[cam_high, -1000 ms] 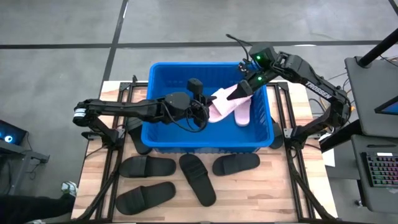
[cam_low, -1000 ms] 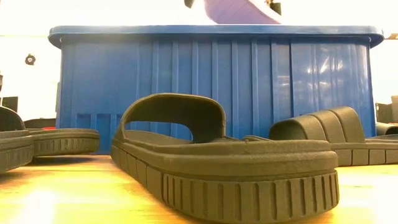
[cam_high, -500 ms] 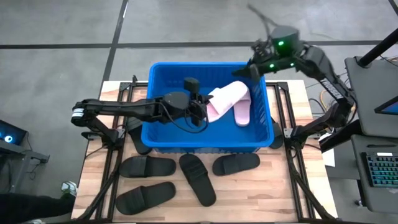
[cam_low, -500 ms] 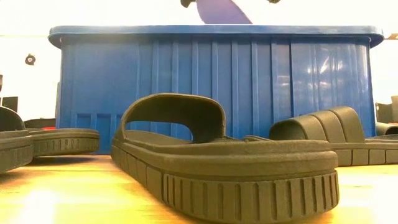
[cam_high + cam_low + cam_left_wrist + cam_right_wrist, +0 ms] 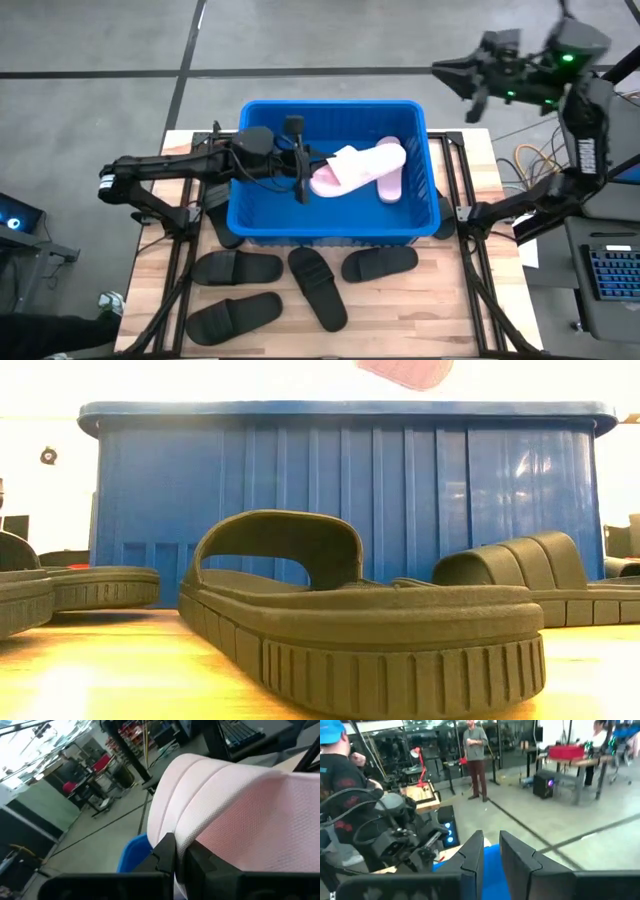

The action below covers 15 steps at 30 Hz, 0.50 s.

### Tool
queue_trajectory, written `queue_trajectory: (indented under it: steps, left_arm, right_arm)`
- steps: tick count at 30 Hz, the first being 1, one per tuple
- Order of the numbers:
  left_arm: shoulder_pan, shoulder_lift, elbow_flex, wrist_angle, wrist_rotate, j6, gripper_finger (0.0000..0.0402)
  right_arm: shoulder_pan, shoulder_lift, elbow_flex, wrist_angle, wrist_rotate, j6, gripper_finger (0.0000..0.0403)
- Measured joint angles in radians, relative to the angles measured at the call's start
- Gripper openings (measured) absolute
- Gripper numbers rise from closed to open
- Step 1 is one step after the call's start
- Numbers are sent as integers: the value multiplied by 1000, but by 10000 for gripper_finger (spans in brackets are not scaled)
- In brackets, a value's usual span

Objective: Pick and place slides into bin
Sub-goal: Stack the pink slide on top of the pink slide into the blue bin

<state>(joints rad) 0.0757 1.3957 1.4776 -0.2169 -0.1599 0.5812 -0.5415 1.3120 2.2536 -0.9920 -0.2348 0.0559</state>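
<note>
Now the left tool [image 5: 300,168] pinches a pink slide [image 5: 345,170] above the bin [image 5: 330,232]; right tool [image 5: 450,72] narrowly parted, empty.

Low view backlit, blown-out background (right arm motion-blurred in high view).

Low cam barely helps: lifted pink slide [image 5: 405,370] cut off by top edge, only sole tip showing. Bin [image 5: 345,490] wall hides everything inside. Left wrist: pink strap [image 5: 225,800] fills view, but I can see fingertips. Black slide [image 5: 30,585] cropped at left edge.
</note>
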Motion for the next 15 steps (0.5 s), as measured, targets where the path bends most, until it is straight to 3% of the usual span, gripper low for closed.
queue_trajectory:
  steps: [15]
  left_arm:
    - [174,-4,-7,101,491,-185,0]
  right_arm:
    - [1,-66,-25,-147,-57,-152,60]
